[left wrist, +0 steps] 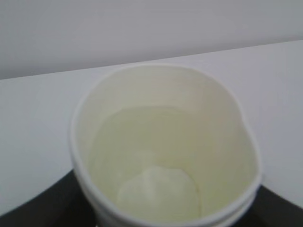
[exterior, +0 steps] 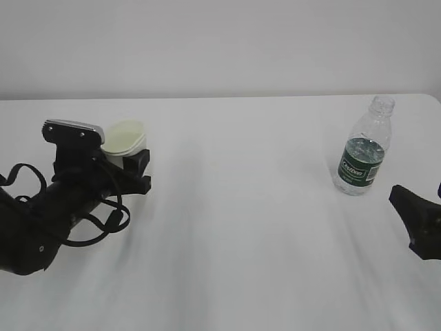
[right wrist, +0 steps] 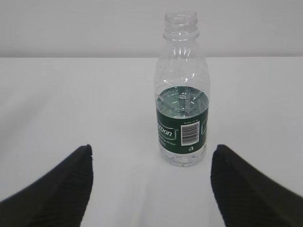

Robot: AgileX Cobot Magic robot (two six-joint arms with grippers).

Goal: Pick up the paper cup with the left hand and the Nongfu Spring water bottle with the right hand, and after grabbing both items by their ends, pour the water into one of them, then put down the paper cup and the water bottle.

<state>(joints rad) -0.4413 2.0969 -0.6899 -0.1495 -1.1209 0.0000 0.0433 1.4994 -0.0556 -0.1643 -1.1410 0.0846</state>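
Two claws share a white bench (exterior: 234,234), one at each side. The left claw (exterior: 134,169) sits at the left of the bench with the paper cup (exterior: 125,141) between its black fingers; the cup leans a little toward the arm, and the left wrist view looks at a slant into its mouth, dark finger edges showing at both lower corners. Its fingers stand part-spread around the cup wall, but whether they truly press it cannot be told. The right claw (right wrist: 151,189) hangs wide and holds nothing; the Nongfu Spring water bottle (right wrist: 182,94) stands upright just beyond its fingertips (right wrist: 64,189), centred on the gap and clear of both.

Thin white paper forms the cup, with a rolled rim (left wrist: 165,68) and a pale cream inside, slightly squashed to an oval. Clear, ribbed plastic makes the bottle, which has a threaded capless neck and a dark green label band; the water (right wrist: 182,101) reaches about to the top of that band.

Bare cloth lies between cup and bottle, well apart across the bench. Near the bottle, the far right corner (exterior: 431,96) of the bench curves away.
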